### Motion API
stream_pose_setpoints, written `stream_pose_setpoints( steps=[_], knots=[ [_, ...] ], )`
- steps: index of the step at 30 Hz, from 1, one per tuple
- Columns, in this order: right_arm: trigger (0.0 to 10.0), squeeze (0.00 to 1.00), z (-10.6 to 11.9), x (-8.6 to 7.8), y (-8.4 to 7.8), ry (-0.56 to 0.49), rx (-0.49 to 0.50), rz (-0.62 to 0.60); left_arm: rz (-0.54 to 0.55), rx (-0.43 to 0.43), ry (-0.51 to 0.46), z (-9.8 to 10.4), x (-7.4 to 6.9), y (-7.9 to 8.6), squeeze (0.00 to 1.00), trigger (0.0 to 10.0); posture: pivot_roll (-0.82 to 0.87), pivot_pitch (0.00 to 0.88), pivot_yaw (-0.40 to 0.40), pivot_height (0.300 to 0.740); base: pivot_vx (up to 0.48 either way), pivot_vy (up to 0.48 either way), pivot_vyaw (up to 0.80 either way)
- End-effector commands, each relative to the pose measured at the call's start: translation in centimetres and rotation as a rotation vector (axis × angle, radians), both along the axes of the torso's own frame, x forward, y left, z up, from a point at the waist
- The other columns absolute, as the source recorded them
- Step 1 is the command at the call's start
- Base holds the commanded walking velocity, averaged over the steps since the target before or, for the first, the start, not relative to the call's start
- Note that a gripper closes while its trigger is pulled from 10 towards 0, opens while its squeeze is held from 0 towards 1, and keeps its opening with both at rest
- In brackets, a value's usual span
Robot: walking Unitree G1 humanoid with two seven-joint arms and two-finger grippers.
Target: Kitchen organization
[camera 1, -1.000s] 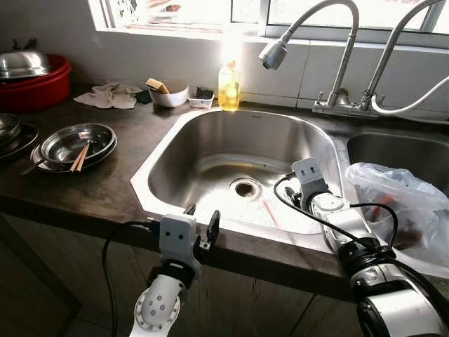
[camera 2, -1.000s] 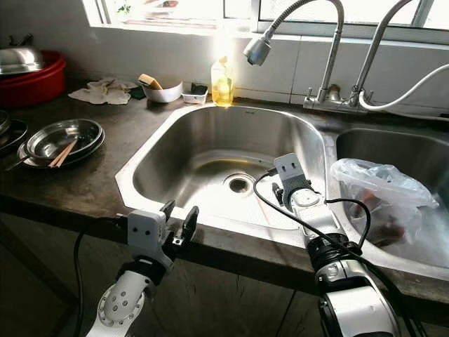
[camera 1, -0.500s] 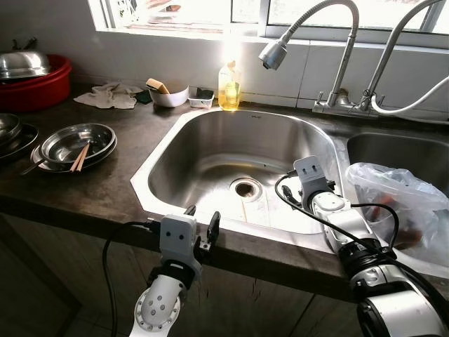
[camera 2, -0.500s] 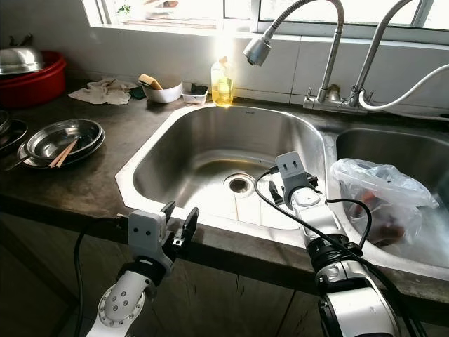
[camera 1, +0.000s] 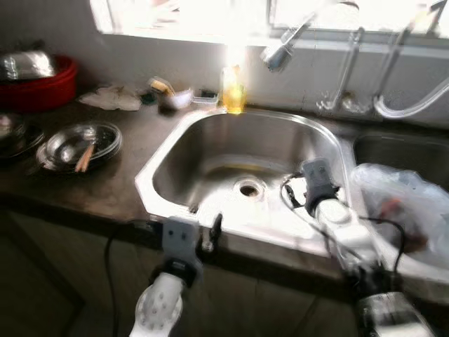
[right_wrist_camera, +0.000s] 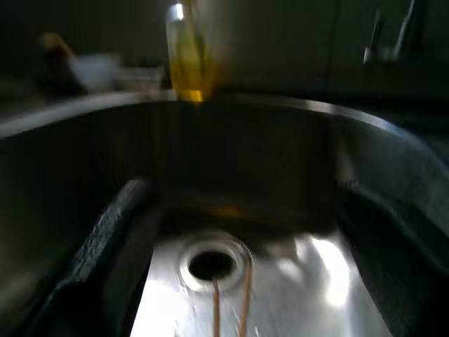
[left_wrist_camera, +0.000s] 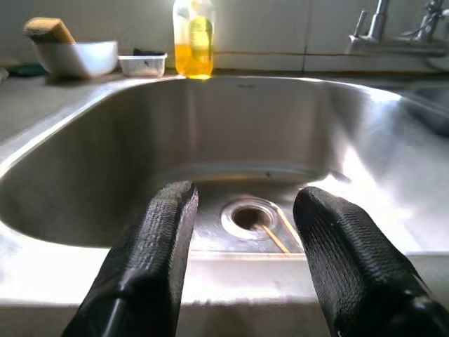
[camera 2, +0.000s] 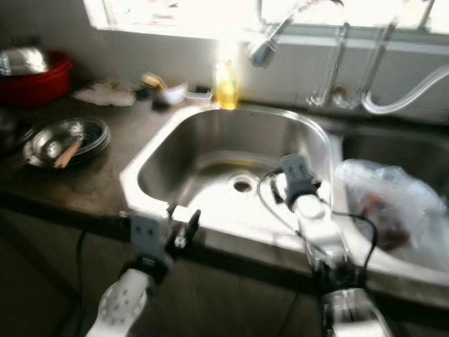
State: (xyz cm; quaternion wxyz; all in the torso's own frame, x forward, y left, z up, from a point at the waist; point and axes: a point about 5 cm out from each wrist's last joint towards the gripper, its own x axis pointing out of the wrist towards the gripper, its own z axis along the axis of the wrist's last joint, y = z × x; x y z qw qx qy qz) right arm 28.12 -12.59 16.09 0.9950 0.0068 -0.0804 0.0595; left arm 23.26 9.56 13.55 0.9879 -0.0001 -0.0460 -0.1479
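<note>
A pair of chopsticks lies on the floor of the steel sink, one end at the drain. My right gripper hangs open inside the basin on its right side, above and short of the chopsticks, with nothing between its fingers. Its wrist shows over the sink's front right. My left gripper is open at the counter's front edge, level with the sink rim and pointing across the basin; it is also in the left eye view. Both eye views are blurred.
On the left counter sit stacked steel plates with more chopsticks and a red basin. A soap bottle, a white bowl and a cloth line the back. A faucet overhangs the sink. A plastic bag fills the right basin.
The eye views have shifted slightly and blurred, so the camera is moving. The chopsticks in the sink went from the right side toward the drain. The left gripper is unchanged.
</note>
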Motion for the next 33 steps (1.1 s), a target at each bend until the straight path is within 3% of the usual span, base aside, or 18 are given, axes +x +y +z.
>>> stream_pose_setpoints(
  steps=[1,10,16,23,33],
  knots=[
    [10.0,0.00,0.9,-0.6,-0.5,-0.046,0.011,-0.013,-0.018,0.012,-0.006,0.2,-0.1,-0.4,0.00,10.0,0.08,0.000,0.010,0.740,0.000,0.000,0.00],
    [10.0,0.00,1.1,-2.7,-0.4,-0.043,0.028,-0.026,0.026,0.006,-0.018,0.4,0.3,0.3,0.00,10.0,0.07,0.000,0.015,0.740,0.000,0.000,0.00],
    [10.0,0.00,2.1,-2.5,0.0,-0.079,0.036,0.002,0.015,0.009,-0.030,0.6,0.4,0.1,0.00,10.0,0.07,0.000,0.015,0.740,0.000,0.000,0.00],
    [10.0,0.00,4.8,-2.0,0.6,-0.176,0.056,0.052,0.016,0.002,-0.039,0.8,0.4,0.0,0.00,10.0,0.07,0.000,0.006,0.740,0.000,0.000,0.00],
    [10.0,0.00,5.3,-2.2,1.2,-0.185,0.062,0.089,0.021,0.005,-0.033,0.7,0.1,0.0,0.00,10.0,0.07,0.000,0.007,0.740,-0.025,0.000,0.00]
  ],
)
